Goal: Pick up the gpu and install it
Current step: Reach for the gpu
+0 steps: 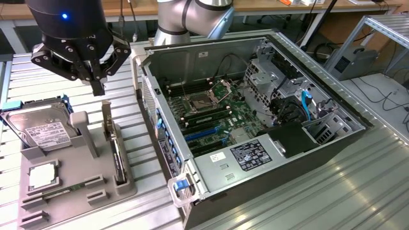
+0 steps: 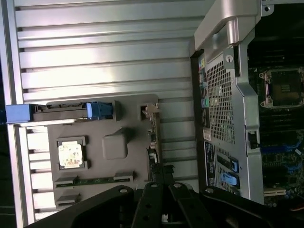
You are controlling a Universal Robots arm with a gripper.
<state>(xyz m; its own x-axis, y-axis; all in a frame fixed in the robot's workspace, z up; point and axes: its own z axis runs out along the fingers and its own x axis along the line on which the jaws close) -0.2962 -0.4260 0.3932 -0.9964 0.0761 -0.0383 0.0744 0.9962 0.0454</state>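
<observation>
End effector (image 1: 97,90) hangs above the gray holder (image 1: 73,165) on the table (image 1: 357,191), its fingers pressed together with nothing between them. Just below it, not touching, the gpu (image 1: 119,158) stands on edge in the holder's slot, near the hard drive (image 1: 38,127). The open computer case (image 1: 211,42) sits to the exterior view's right, motherboard exposed.

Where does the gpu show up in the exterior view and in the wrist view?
Exterior view: the gpu stands on edge in the grey holder, on its side nearest the computer case, just below the gripper.
Wrist view: the gpu is a thin edge-on strip along the holder's case-side edge, just ahead of the gripper.
Shared landmark: the processor chip lying flat in the holder.
</observation>
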